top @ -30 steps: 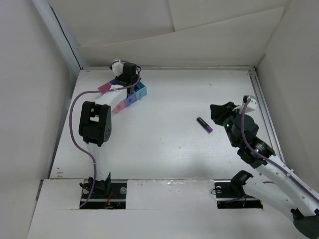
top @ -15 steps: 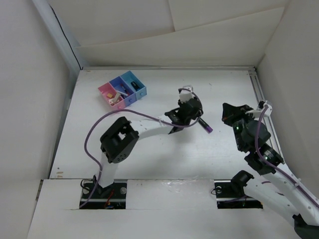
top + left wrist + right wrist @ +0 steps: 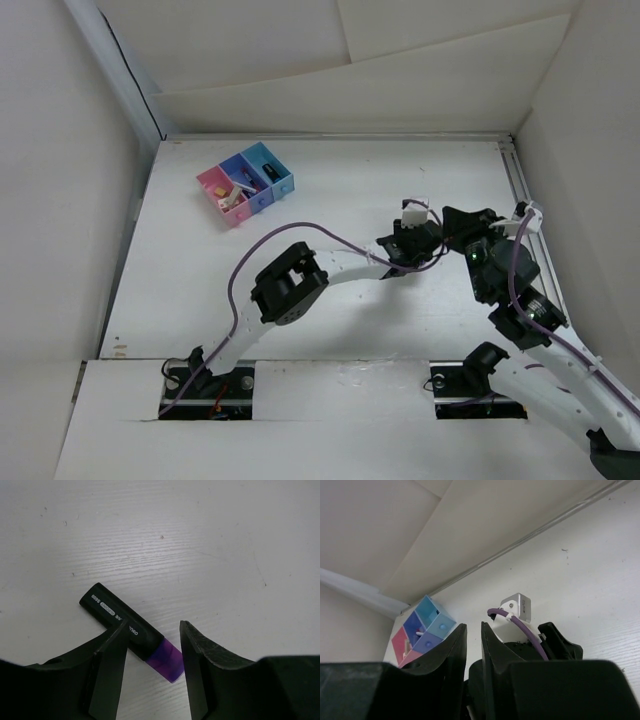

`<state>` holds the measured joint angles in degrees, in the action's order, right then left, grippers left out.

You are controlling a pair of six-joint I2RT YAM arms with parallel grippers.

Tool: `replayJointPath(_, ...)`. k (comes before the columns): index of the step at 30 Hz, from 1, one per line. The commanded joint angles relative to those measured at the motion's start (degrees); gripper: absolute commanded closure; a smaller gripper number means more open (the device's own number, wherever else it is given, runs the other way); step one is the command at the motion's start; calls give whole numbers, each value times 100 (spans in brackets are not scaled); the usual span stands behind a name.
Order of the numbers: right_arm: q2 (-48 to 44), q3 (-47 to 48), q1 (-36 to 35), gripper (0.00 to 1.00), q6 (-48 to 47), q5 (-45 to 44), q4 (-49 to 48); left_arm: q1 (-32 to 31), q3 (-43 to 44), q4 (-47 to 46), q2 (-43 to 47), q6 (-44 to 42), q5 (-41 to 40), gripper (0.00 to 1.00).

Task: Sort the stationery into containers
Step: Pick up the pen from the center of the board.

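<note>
1. The left arm reaches across the counter (image 3: 200, 540) to its right half. There the left gripper (image 3: 152, 630) points down at a short black marker (image 3: 120, 615) with a purple end.
2. Its jaws stand moderately open and straddle the marker's purple end. In the picture that end reaches right up to the edge of the finger (image 3: 200, 670) on the right of the wrist view.
3. The finger on the other side overlaps the marker's black barrel in that view. I cannot tell whether it touches the barrel. The jaws are not closed on the marker, which lies flat on the counter, slanting across the gap.
4. In the top view the marker is hidden under the left gripper's body.
5. The right gripper (image 3: 473, 630) sits just beside the left one, on its right, above the counter. Its jaws are narrow, with only a thin slit between the fingers. They hold nothing and touch nothing that shows.
6. The right wrist view looks past those jaws onto the back of the left wrist, with its white mount and purple cable (image 3: 512, 622).
7. The containers (image 3: 262, 200) sit well apart from both grippers, at the far left of the counter. They are pink, medium blue and light blue, joined in a slanted row, with small items inside that are too small to tell apart.
</note>
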<state>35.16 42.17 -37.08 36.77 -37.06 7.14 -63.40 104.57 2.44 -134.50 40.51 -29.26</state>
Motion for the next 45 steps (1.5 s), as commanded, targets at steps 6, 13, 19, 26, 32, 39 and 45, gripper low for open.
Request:
replayJointPath(6, -18, 28, 43, 74, 14, 94, -177, 73, 634, 486, -208, -52, -344, 53)
replayJointPath(13, -70, 28, 43, 71, 14, 76, -177, 73, 846, 873, -605, -52, -230, 53)
replayJointPath(19, -70, 28, 43, 69, 14, 102, -177, 73, 371, 723, -411, 1, -439, 52)
replayJointPath(26, -70, 28, 43, 69, 14, 146, -177, 73, -785, 232, 107, -52, -388, 55)
replayJointPath(32, 228, 81, 43, 68, -109, 339, -177, 73, -1510, -490, 662, -307, 69, 52)
replayJointPath(39, 342, 142, 43, 68, -162, 524, -238, 73, -1677, -787, 714, -360, 368, 43)
replayJointPath(45, 554, 247, 43, 68, -215, 620, -239, 73, -2063, -1349, 977, -421, 719, 36)
